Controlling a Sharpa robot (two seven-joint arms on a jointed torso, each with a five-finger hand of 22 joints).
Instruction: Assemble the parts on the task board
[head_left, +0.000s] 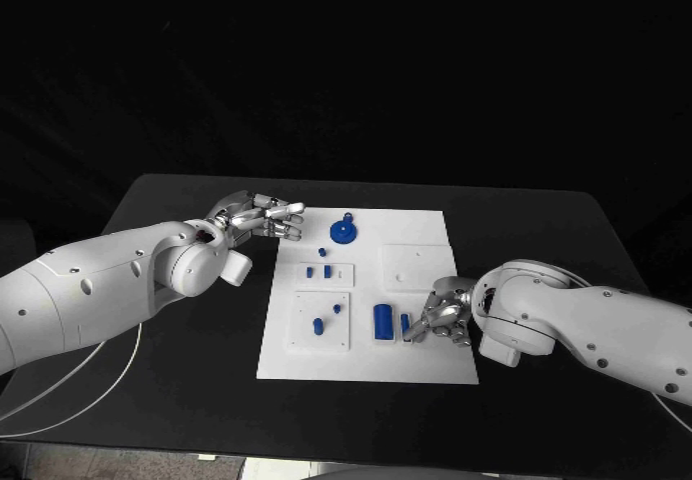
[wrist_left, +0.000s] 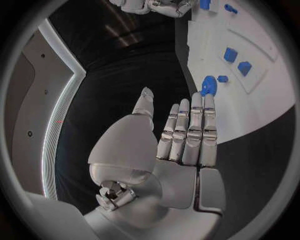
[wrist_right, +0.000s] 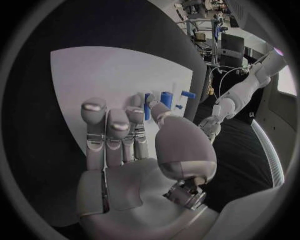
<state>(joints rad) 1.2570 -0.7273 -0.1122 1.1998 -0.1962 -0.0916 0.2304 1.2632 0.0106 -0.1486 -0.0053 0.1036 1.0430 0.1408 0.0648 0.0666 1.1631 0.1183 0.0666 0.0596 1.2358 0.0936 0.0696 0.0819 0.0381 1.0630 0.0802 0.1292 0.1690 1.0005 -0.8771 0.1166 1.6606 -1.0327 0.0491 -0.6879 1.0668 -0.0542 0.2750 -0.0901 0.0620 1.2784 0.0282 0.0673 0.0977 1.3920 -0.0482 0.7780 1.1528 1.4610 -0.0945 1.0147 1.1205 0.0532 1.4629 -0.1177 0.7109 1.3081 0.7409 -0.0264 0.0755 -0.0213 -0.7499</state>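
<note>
Empty and close to a thin blue bar-shaped part (head_left: 407, 324), the right silver hand (head_left: 447, 318) sits at the near right of the flat white task board (head_left: 418, 262), beside a larger blue block (head_left: 382, 320). Left silver hand (head_left: 260, 220) hovers empty, fingers straight and together, at the board's far-left corner near a round blue disc (head_left: 343, 232). Risk: a shallow pinch lets the bar twist or slip, or knocks the block.

The head camera looks steeply down over the whole black table (head_left: 188, 210). Each wrist camera sits close behind its own hand, facing the white board (head_left: 418, 365), which all views share.
</note>
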